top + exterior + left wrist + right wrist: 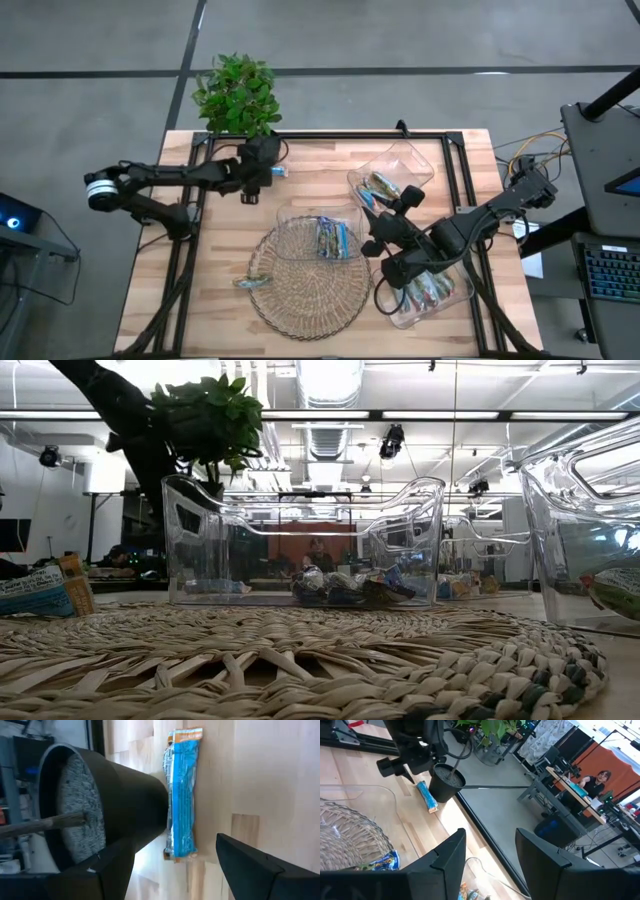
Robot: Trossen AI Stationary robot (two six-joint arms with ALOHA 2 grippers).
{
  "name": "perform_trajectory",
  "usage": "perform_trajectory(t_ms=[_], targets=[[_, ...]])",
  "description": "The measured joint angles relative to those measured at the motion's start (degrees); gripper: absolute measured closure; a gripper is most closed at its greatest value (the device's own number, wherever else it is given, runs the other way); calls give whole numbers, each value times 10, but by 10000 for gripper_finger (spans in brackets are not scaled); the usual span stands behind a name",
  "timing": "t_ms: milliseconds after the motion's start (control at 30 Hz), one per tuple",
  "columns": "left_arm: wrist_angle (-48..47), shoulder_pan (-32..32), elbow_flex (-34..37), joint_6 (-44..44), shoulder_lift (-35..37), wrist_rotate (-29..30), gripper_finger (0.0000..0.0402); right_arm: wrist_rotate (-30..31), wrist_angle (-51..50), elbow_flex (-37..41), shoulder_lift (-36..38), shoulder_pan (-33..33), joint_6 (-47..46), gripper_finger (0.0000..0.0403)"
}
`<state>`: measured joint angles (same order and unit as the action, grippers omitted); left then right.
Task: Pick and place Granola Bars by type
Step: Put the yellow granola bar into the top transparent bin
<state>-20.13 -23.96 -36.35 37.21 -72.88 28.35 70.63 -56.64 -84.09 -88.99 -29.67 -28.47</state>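
Observation:
A blue wrapped granola bar [182, 795] lies flat on the wood beside the black plant pot [120, 805], near the table's far edge [278, 171]. My left gripper [175, 880] is open just short of the bar, one finger on either side of its line, touching nothing [258, 178]. More blue bars [332, 238] lie in the clear tray over the wicker mat [305, 275]. Greenish bars fill the far right tray [383, 186] and the near right tray [428, 292]. One bar [250, 282] rests on the mat's left rim. My right gripper [490, 860] hangs open between the right-hand trays [385, 240].
The potted plant [237, 95] stands at the far edge, close to the loose bar. A black frame rail [330, 135] runs along the table's far side. In the low view the middle tray [300, 540] sits behind the mat [300, 660]. People sit in the room beyond [600, 780].

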Motion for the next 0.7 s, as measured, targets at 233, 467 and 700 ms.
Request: perform_trajectory(t_ms=[233, 467, 700], targets=[[8, -31, 1, -11, -20, -34, 144, 0, 0, 0, 0, 0, 0, 241], [49, -35, 1, -31, -68, -37, 144, 0, 0, 0, 0, 0, 0, 241], [75, -47, 1, -36, -107, -37, 145, 0, 0, 0, 0, 0, 0, 241]])
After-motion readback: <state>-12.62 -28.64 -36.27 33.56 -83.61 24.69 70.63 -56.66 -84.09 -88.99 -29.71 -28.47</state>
